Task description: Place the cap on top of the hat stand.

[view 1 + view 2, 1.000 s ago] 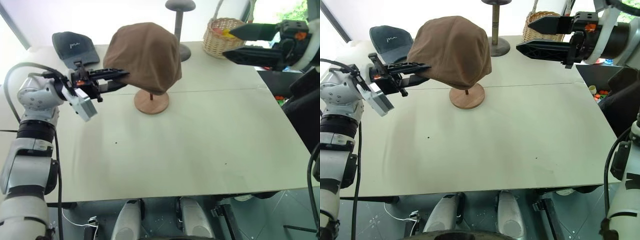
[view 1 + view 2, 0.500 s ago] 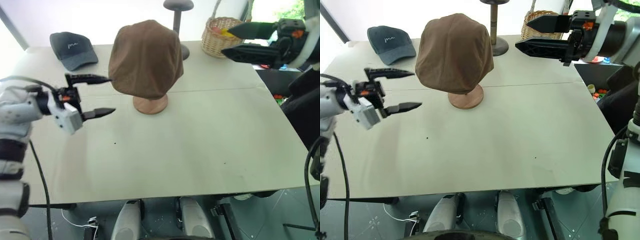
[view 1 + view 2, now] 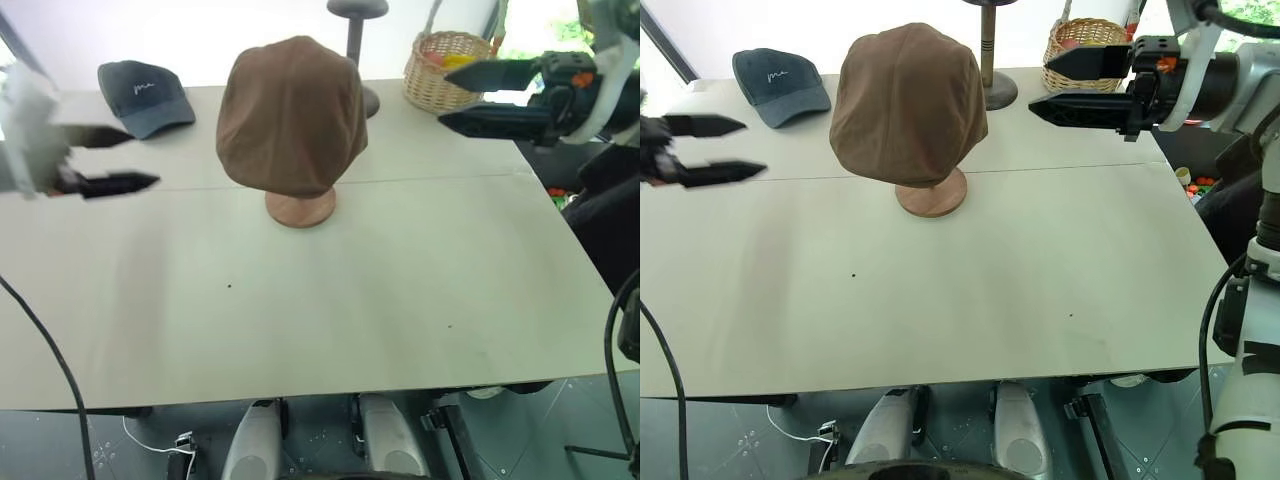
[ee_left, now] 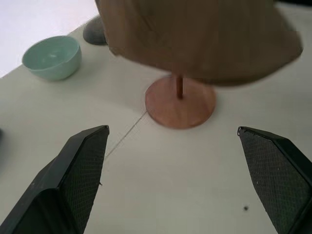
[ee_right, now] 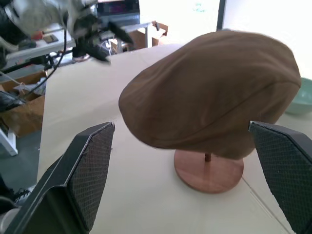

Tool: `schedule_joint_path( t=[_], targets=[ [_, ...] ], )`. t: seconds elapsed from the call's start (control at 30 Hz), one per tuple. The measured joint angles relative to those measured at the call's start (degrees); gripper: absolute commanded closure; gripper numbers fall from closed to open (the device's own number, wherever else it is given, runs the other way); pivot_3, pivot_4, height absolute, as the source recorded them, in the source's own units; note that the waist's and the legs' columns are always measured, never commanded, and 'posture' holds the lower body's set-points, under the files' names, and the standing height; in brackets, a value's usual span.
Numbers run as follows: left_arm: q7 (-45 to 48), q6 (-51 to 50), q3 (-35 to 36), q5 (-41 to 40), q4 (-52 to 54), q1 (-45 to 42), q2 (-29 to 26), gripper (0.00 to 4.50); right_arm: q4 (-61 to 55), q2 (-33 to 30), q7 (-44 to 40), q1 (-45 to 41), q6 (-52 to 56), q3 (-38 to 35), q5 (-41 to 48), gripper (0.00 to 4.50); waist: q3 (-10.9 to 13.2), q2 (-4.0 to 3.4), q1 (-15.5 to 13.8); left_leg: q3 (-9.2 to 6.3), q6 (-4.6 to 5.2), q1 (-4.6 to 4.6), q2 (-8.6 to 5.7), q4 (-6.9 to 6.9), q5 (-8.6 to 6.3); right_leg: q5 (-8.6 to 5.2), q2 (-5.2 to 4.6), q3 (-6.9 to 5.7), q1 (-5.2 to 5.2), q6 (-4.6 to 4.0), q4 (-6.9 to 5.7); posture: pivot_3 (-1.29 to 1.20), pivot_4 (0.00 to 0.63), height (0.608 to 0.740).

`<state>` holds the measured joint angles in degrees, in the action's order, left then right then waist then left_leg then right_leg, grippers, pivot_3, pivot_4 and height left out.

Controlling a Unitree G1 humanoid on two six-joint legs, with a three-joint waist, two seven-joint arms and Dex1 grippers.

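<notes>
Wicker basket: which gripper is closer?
Right. The right gripper hovers just in front of the wicker basket; the left gripper is across the table, beyond the cap.

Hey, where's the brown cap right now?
The brown cap sits on the wooden hat stand near the middle of the table's far half, between the navy baseball cap on the left and the wicker basket on the right.

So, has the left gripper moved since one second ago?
Yes. The left gripper was at the cap then; now it is open and well away to the left, level with the navy cap.
</notes>
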<state>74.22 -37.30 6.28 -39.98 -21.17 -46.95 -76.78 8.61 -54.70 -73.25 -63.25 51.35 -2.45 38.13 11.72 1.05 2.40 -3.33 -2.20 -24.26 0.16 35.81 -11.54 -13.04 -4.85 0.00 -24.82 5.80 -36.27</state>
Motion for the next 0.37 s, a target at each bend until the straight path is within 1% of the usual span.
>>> schedule_joint_path(
  t=[0.17,0.3,0.37],
  targets=[
    [6.18,-4.61,2.48,0.04,-2.40,0.15,-4.30,0.09,4.59,-0.13,-1.13,-1.58,-3.07,1.22,-3.61,0.00,0.01,-0.01,0.41,0.05,0.00,-0.01,0.14,-0.04,0.00,-0.04,0.11,0.01,-0.09,-0.09,-0.01,0.00,0.150,0.740],
    [9.86,-7.68,5.45,0.03,-1.42,2.15,-8.40,0.09,7.99,0.29,-2.82,-3.71,-5.50,1.59,-5.22,0.00,0.01,-0.01,0.31,0.08,0.00,-0.17,0.21,-0.07,0.00,-0.01,0.17,0.01,-0.29,-0.10,-0.01,0.00,0.150,0.740],
    [10.64,-8.37,6.44,0.04,-0.66,2.32,-9.25,0.09,9.55,0.60,-3.30,-4.57,-6.13,1.62,-5.90,0.00,0.02,-0.02,0.29,0.10,-0.01,-0.17,0.22,-0.07,0.00,-0.01,0.17,0.01,-0.31,-0.13,-0.01,0.00,0.150,0.740]
  ],
)
